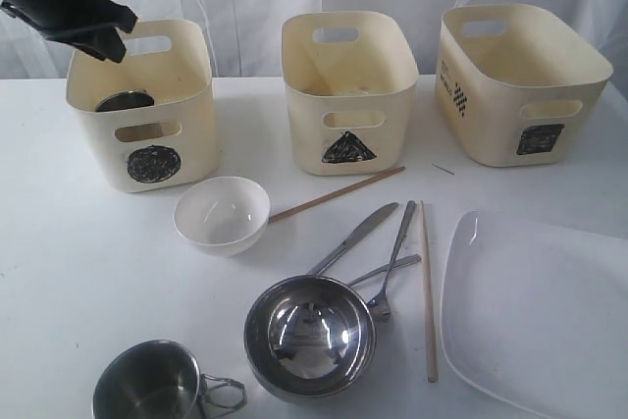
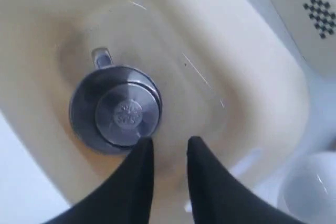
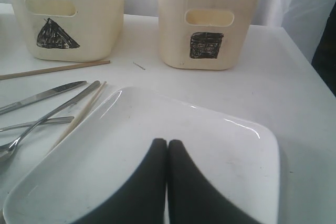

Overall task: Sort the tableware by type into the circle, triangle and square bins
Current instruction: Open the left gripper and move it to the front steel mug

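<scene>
Hand, left (image 2: 167, 145): fingers parted, nothing between them, pointing down into the circle bin (image 2: 252, 93). The fingertips are well above the steel mug (image 2: 118, 109), which lies upside down on the floor of that bin with its handle towards the far wall.
Risk, as I judge it: if I lift out carelessly, a finger could catch the bin's wall and drag the light tub across the bench.

Hand, right (image 3: 167, 142): fingers pressed together, holding nothing, over the white square plate (image 3: 210, 145), well away from the circle bin.
Risk: the plate is flat and glossy. Shut fingers pushed onto it would skid it into the chopstick (image 1: 428, 291) at its edge.

Items outside the circle bin:
- small white bowl (image 1: 222, 213), just in front of it.
- steel bowl (image 1: 309, 336) and second mug (image 1: 147, 388), further in front.
- knife (image 1: 358, 235) and forks (image 1: 392, 262), beyond the steel bowl.
- triangle bin (image 1: 348, 95), beside it.
- square bin (image 1: 520, 80), past that.

Risk: I expect the second mug could land on the first and tip or clatter.
</scene>
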